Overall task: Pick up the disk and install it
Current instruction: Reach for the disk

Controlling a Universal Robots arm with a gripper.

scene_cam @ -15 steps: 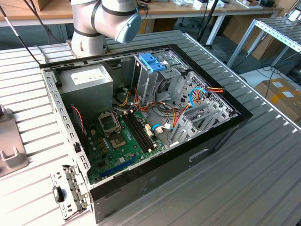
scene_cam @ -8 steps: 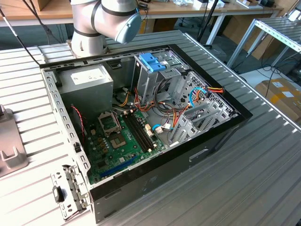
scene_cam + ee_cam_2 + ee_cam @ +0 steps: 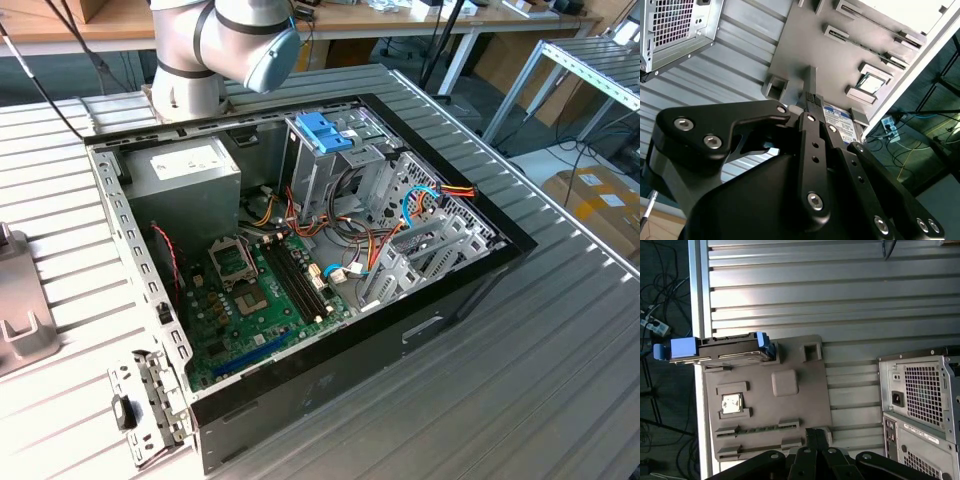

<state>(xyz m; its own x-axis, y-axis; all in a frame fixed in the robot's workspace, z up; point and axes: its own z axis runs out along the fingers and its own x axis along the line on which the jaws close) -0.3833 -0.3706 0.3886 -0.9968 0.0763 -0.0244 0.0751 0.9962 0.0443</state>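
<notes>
The disk stands on its edge in a slot at one end of a grey fixture plate. It has a dark body and blue rails at both ends. In the second wrist view the disk's white label with a blue band shows just behind the fingers. My gripper hangs above the plate, some way from the disk, its black fingers pressed together with nothing between them. In the second wrist view the gripper points down at the plate.
The open computer case lies on the slatted metal table, with an upright metal cage with a blue top and a grey power supply box inside. Its rear panel is near the plate. A small chip sits on the plate.
</notes>
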